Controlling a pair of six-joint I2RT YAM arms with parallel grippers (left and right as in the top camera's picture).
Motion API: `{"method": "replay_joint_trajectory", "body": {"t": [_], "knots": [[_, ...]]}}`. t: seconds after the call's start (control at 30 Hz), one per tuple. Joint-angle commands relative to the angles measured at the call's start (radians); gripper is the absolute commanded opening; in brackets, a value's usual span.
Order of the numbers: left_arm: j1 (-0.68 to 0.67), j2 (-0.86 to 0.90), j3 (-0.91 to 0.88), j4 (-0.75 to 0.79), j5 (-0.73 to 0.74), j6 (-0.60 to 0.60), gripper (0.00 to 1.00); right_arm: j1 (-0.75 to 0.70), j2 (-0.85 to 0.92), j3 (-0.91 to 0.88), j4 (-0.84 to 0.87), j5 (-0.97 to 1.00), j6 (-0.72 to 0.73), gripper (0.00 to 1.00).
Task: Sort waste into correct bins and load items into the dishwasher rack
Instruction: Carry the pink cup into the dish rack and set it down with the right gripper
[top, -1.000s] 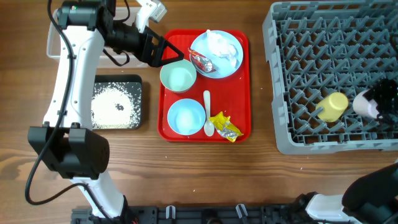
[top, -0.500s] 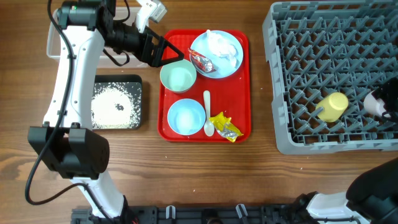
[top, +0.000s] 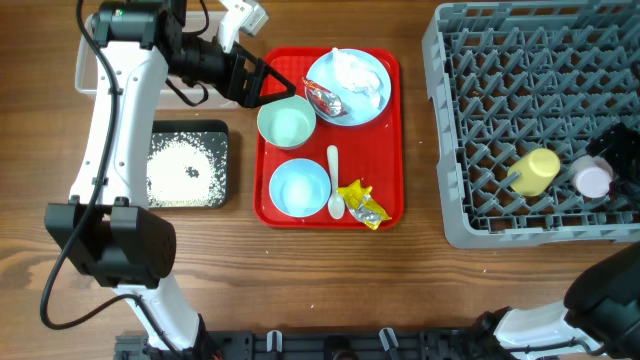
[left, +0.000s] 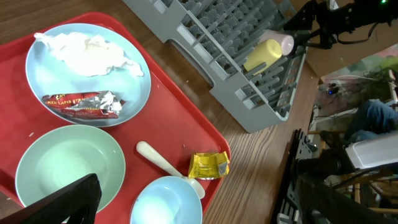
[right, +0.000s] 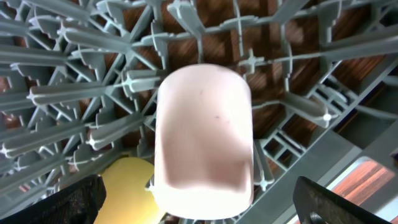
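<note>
- Your right gripper (right: 196, 193) is spread wide, one finger on each side of the pink cup (right: 204, 140) and neither pressing it. The cup looks let go.
- The pink cup lies among the prongs of the rack (top: 445, 150), near its right edge and just beside the yellow cup (top: 537, 171). Both cups lie tipped between prongs, so they should drain and not roll.
- Your left gripper (top: 262, 82) hangs with its fingers apart and holds nothing. It sits at the left edge of the red tray (top: 385, 150), just above the mint bowl (top: 286, 124), which seems the next pick.
- The plate (top: 376, 80) carries the tissue (left: 90, 53) and the red wrapper (left: 81, 102). Judge that this waste must go before the plate can be racked.
- The yellow wrapper (left: 208, 167) lies on the tray against the spoon (left: 163, 165), beside the blue bowl (top: 299, 187). Grip the wrapper carefully so you do not drag the spoon.
- Rice (top: 175, 170) is in the black bin (top: 190, 127), left of the tray. The clear tub (top: 85, 70) is mostly hidden by your left arm.
</note>
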Motion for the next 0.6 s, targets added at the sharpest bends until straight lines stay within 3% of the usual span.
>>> {"method": "replay_joint_trajectory", "body": {"t": [0.0,0.23,0.57], "knots": [[0.001,0.009,-0.003,0.000,0.001,-0.002,1.00,-0.003,0.011,0.095,-0.066,-0.023,0.004,1.00],[0.001,0.009,-0.003,0.000,0.001,-0.002,1.00,0.022,-0.023,0.108,-0.158,-0.069,-0.027,0.96],[0.001,0.009,-0.003,0.000,0.001,-0.002,1.00,0.040,-0.016,0.080,-0.133,-0.068,-0.043,0.96]]}}
